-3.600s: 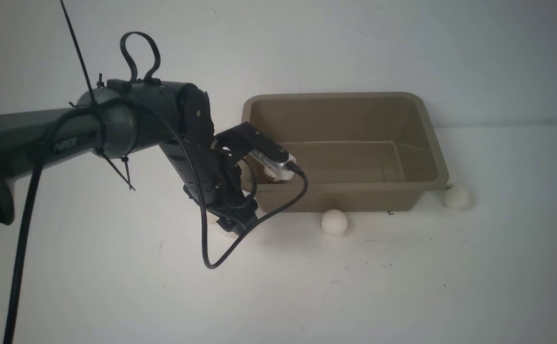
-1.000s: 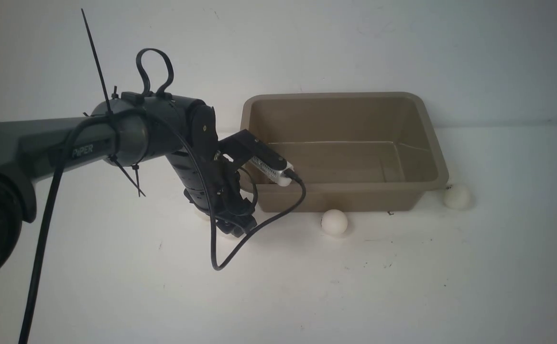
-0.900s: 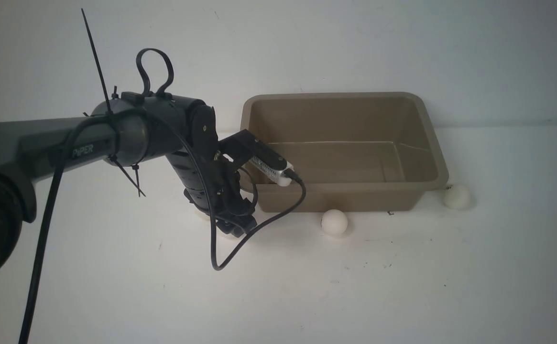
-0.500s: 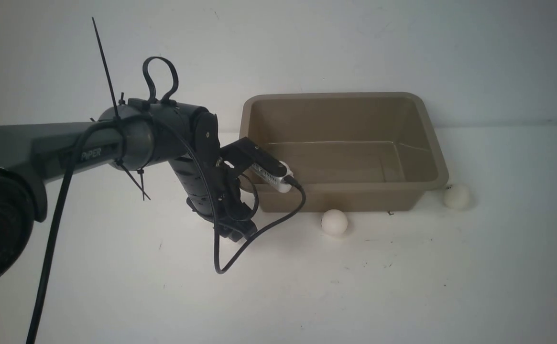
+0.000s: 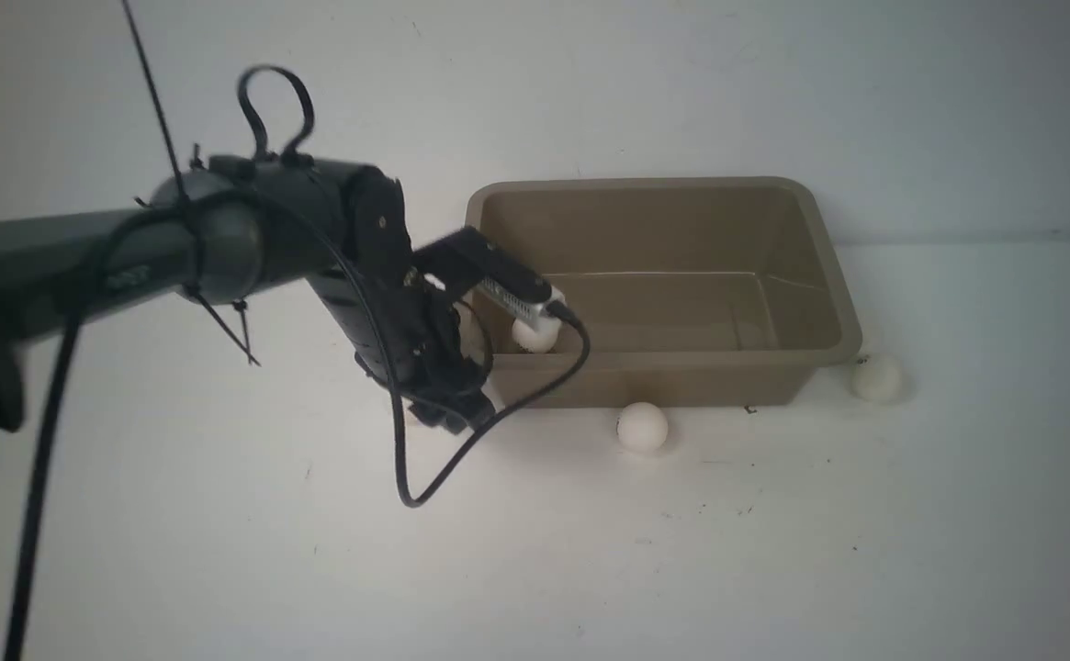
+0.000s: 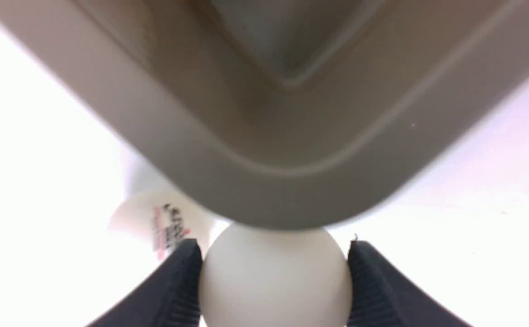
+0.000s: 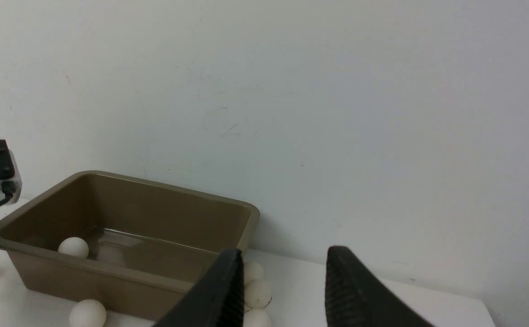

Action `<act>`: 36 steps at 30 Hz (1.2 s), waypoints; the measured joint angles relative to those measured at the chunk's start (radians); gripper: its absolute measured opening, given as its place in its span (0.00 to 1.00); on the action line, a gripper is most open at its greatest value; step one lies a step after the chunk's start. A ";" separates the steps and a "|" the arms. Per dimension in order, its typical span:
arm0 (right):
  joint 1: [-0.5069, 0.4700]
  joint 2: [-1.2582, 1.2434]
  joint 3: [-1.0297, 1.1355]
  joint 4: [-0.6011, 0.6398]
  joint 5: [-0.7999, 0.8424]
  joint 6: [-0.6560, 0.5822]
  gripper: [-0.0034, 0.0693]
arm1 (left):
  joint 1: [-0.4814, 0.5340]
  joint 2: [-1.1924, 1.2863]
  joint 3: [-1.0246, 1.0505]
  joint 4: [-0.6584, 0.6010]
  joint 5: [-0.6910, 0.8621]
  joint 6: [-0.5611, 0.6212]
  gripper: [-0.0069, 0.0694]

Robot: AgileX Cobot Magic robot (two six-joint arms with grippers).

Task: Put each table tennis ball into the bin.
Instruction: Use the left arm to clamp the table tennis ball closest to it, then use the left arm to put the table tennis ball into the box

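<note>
The left tool [image 6: 275, 268] is closed around a white table tennis ball [image 6: 275, 290], which is gripped between its two dark fingers [image 6: 180, 284], one at each side. The held ball is positioned close by a rounded corner of the bin [image 5: 654, 378]; whether the rim is touched by it cannot be told. In the front view, the left arm [image 5: 314, 220] is extended from the left, and its wrist camera [image 5: 530, 308] is located over the left part of the bin.

The bin is placed upright on the tabletop [image 5: 590, 560], toward the far side. One ball [image 5: 535, 333] is contained in it, near the left end, and is partly covered by the wrist camera. A second ball [image 5: 642, 428] is found outside, just beside the near wall. A third ball [image 5: 878, 378] is noted on the tabletop, just right of the bin. Another ball [image 6: 162, 222], marked with dark and red print, is seen outside the bin, near the held one.

The right tool [image 7: 282, 272] is held part open, and nothing is gripped between its fingertips. White balls [image 7: 258, 294] are seen past it at the bin's right end, partly hidden; their match with the front view cannot be confirmed.
</note>
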 joint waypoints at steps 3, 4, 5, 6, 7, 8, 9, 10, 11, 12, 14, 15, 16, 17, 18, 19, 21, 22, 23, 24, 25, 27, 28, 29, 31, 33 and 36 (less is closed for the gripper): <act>0.000 0.000 0.000 0.000 0.000 0.000 0.38 | 0.000 -0.034 0.000 0.000 0.041 0.001 0.56; 0.000 0.000 0.000 0.000 0.000 0.000 0.38 | 0.000 -0.045 0.000 0.000 0.054 0.002 0.56; 0.000 0.000 0.000 0.000 0.000 0.000 0.38 | 0.000 -0.049 0.000 0.000 0.062 0.002 0.56; 0.000 0.000 0.000 0.000 0.000 0.000 0.38 | 0.000 -0.059 0.000 0.000 0.071 0.003 0.56; 0.000 0.000 0.000 0.000 0.000 0.000 0.38 | 0.000 -0.065 0.000 0.000 0.077 0.003 0.56; 0.000 0.000 0.000 0.000 0.000 0.000 0.38 | 0.000 -0.069 0.000 0.000 0.080 0.003 0.56; 0.000 0.000 0.000 0.000 0.000 0.000 0.38 | 0.000 -0.077 0.000 -0.001 0.085 0.003 0.56; 0.000 0.000 0.000 0.000 0.000 0.000 0.38 | 0.000 -0.083 0.000 -0.001 0.088 0.003 0.56; 0.000 0.000 0.000 0.000 0.000 0.000 0.38 | 0.000 -0.090 0.000 -0.006 0.091 0.003 0.56; 0.000 0.000 0.000 0.000 0.000 0.000 0.38 | 0.000 -0.098 0.000 -0.009 0.092 0.006 0.56; 0.000 0.000 0.000 0.000 0.000 0.000 0.38 | 0.000 -0.109 0.000 -0.026 0.089 0.019 0.56; 0.000 0.000 0.000 0.000 0.000 0.000 0.38 | 0.000 -0.118 -0.003 -0.078 0.060 0.064 0.56; 0.000 0.000 0.000 0.000 0.000 0.000 0.38 | 0.000 -0.118 -0.003 -0.078 0.060 0.064 0.56; 0.000 0.000 0.000 0.000 0.000 0.000 0.38 | 0.000 -0.120 -0.005 -0.125 0.026 0.110 0.56; 0.000 0.000 0.000 0.000 0.000 0.000 0.38 | 0.000 -0.119 -0.005 -0.178 -0.008 0.149 0.56; 0.000 0.000 0.000 0.000 0.000 0.000 0.38 | 0.000 -0.116 -0.006 -0.232 -0.033 0.197 0.56; 0.000 0.000 0.000 0.000 -0.001 0.000 0.38 | 0.000 -0.105 -0.017 -0.296 -0.068 0.264 0.56; 0.000 0.000 0.000 0.000 -0.001 0.000 0.38 | 0.000 -0.096 -0.026 -0.330 -0.090 0.291 0.56; 0.000 0.000 0.000 0.000 -0.001 0.000 0.38 | 0.000 -0.084 -0.040 -0.349 -0.102 0.308 0.56; 0.000 0.000 0.000 0.000 -0.001 0.000 0.38 | 0.000 -0.068 -0.057 -0.359 -0.109 0.320 0.56; 0.000 0.000 0.000 0.000 -0.001 0.000 0.38 | 0.000 -0.056 -0.069 -0.366 -0.111 0.323 0.56; 0.000 0.000 0.000 0.000 -0.001 0.000 0.38 | 0.000 -0.012 -0.114 -0.372 -0.114 0.325 0.56; 0.000 0.000 0.000 0.000 0.000 0.000 0.38 | 0.000 0.012 -0.134 -0.372 -0.116 0.325 0.56; 0.000 0.000 0.000 0.000 0.003 0.000 0.38 | 0.000 0.035 -0.164 -0.372 -0.116 0.323 0.56; 0.000 0.000 0.000 -0.003 0.012 -0.001 0.38 | 0.000 0.084 -0.221 -0.372 -0.104 0.321 0.56; 0.000 0.000 0.000 -0.003 0.015 -0.001 0.38 | 0.000 0.114 -0.267 -0.364 -0.078 0.329 0.56; 0.000 0.000 0.000 -0.003 0.016 -0.001 0.38 | 0.000 0.136 -0.314 -0.355 -0.033 0.367 0.56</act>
